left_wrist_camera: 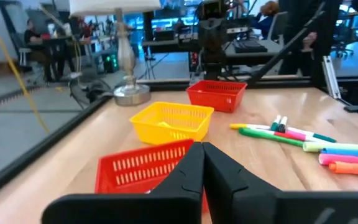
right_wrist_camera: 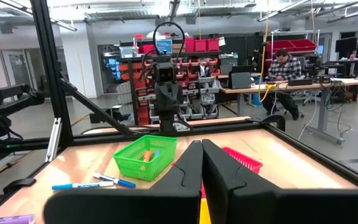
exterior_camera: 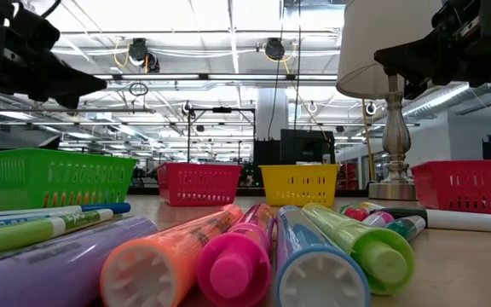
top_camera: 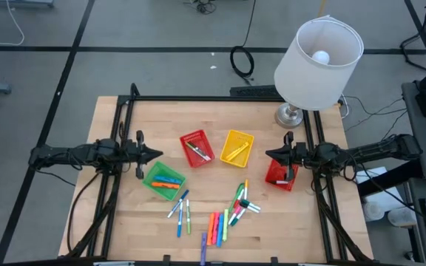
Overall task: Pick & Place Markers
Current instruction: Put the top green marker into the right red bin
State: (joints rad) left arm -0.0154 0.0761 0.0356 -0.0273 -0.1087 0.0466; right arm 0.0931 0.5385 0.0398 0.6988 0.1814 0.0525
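The markers (top_camera: 217, 222), thin felt-tip pens in orange, blue, green, pink, yellow and white, lie mostly loose on the near part of the light wooden table (top_camera: 124, 222), in three groups: a few blue and green ones just beside the green basket, a row of orange, green and blue ones at the near edge, and a small crossed heap below the yellow basket. On the far right corner of the table stands a lamp with a white shade and a metal foot (top_camera: 318, 52).

Four small mesh plastic baskets are on the table. The green basket (top_camera: 164, 180) holds orange and blue markers, the red basket in the middle (top_camera: 196, 148) holds some pens, the yellow basket (top_camera: 237, 147) holds a yellow one, and a second red basket (top_camera: 279, 174) stands at the right.

My left end effector (top_camera: 156, 154) hovers well above the table, just beyond the green basket, fingers pressed together, holding nothing. My right end effector (top_camera: 270, 154) hovers over the right red basket, fingers also pressed together and empty.
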